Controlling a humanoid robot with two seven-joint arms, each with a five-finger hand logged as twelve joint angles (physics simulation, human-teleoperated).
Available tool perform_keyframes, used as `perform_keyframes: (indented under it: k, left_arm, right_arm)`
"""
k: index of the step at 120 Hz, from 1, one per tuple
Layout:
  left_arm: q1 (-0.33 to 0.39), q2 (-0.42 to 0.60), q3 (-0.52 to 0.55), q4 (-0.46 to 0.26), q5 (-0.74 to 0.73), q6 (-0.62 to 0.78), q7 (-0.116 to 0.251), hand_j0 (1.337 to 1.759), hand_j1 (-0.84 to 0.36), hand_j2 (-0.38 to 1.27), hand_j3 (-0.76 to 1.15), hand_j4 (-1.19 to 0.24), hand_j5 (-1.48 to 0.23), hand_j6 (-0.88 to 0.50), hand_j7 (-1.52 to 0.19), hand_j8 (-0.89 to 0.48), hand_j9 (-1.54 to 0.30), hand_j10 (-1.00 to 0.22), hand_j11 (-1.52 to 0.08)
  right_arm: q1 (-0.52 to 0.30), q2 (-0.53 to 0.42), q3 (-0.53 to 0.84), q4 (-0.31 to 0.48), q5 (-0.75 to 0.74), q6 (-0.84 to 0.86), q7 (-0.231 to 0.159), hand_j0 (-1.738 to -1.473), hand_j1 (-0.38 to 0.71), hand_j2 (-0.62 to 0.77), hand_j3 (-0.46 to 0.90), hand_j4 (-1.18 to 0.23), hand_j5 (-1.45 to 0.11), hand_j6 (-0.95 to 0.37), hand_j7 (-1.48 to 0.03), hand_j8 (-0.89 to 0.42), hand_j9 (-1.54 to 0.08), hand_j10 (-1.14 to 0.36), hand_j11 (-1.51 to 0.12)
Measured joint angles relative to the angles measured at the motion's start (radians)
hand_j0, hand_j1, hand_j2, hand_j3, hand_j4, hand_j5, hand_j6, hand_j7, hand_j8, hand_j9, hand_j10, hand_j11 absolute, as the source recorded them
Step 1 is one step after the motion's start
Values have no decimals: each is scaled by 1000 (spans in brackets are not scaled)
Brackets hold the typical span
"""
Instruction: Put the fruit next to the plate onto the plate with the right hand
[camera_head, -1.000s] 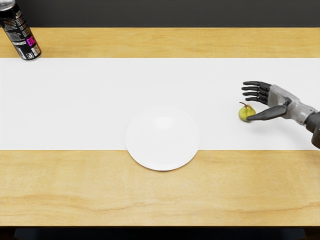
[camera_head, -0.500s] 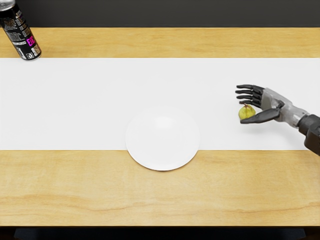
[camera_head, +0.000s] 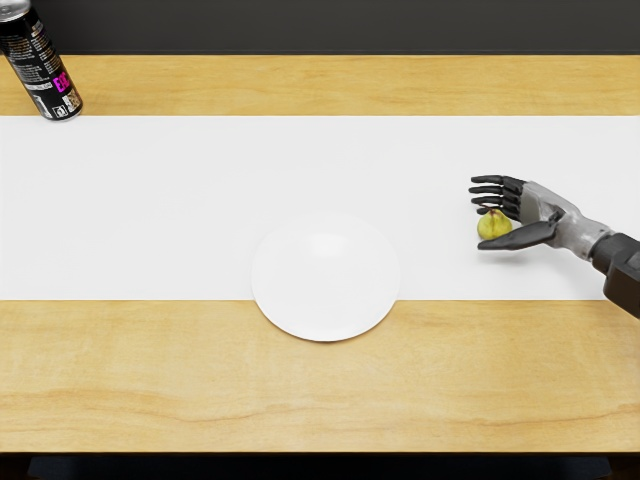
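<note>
The right hand (camera_head: 528, 210) brackets the pear (camera_head: 491, 226) — fingers (camera_head: 492, 182) apart, thumb on its near side. The plate (camera_head: 325, 277) lies well left.

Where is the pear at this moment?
In the head view, the pear lies on the white strip at the right side, well right of the plate, close against the right robot hand.
</note>
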Motion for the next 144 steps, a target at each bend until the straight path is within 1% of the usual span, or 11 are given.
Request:
perform_keyframes:
  k: [18,29,58,110,136,144]
  left_arm:
    - [0,0,0,0,0,0,0,1658,349,0,0,0,0,0,0,0,0,0,0]
    - [0,0,0,0,0,0,0,1658,349,0,0,0,0,0,0,0,0,0,0]
    - [0,0,0,0,0,0,0,1658,349,0,0,0,0,0,0,0,0,0,0]
    - [0,0,0,0,0,0,0,1658,349,0,0,0,0,0,0,0,0,0,0]
    - [0,0,0,0,0,0,0,1658,349,0,0,0,0,0,0,0,0,0,0]
    - [0,0,0,0,0,0,0,1658,349,0,0,0,0,0,0,0,0,0,0]
  right_arm:
    - [1,-2,-3,2,1,2,-1,-1658,19,-60,0,-306,-400,-308,-399,-306,-401,-311,-354]
    - [2,-3,-4,3,1,3,-2,-1658,22,-61,0,-308,-406,-310,-403,-307,-406,-323,-322]
    - [2,-7,-3,6,22,19,-1,-1658,24,-59,0,-314,-408,-316,-407,-314,-408,-317,-379]
    - [2,-7,-3,11,27,22,-1,-1658,31,-60,0,-322,-415,-323,-415,-322,-415,-321,-412]
    - [1,-8,-7,11,27,22,-1,-1658,79,-68,0,-361,-466,-362,-466,-361,-466,-360,-465]
    - [1,-9,-16,10,27,22,-1,-1658,107,-72,0,-385,-498,-386,-497,-385,-497,-384,-496]
